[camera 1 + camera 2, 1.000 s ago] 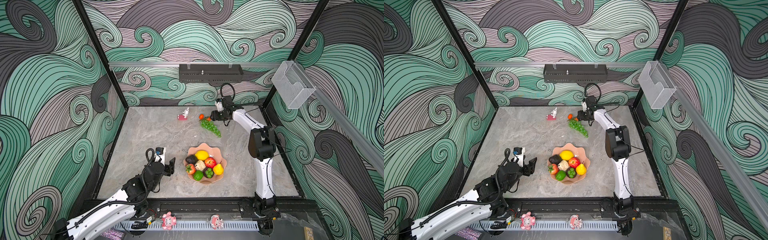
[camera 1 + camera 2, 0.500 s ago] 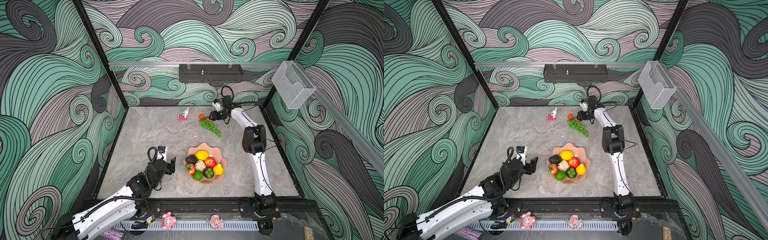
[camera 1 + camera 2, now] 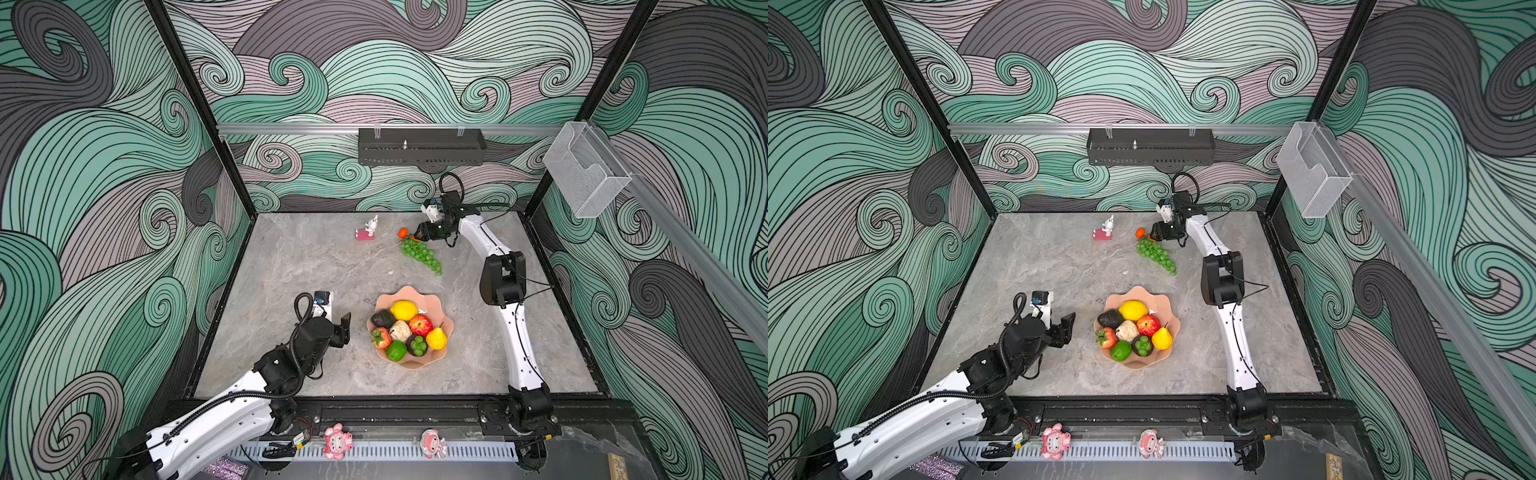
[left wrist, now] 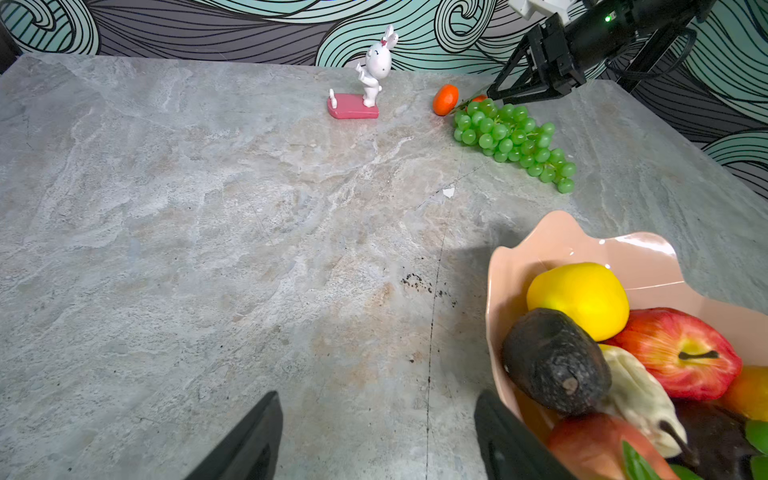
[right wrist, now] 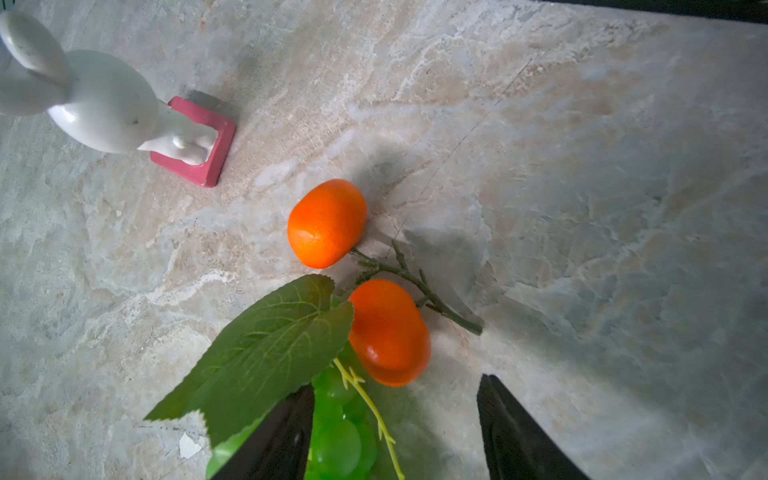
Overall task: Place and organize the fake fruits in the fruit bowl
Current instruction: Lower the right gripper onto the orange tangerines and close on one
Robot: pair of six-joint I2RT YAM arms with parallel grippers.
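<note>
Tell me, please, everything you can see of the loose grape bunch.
The grape bunch is glossy, translucent green plastic: many small round grapes tapering toward the bowl, with a pale stem and a broad serrated leaf at its thick end. It lies flat on the table. The leaf overlaps one of two oranges; the open right gripper hangs over the thick end.

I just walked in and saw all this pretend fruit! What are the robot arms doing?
They are filling the pink fruit bowl with fake fruits. Most pieces already sit in it. The green grape bunch and two small oranges lie on the table at the far end. The right hand is open right at them, nothing grabbed yet. The left hand is open and empty beside the bowl.
</note>
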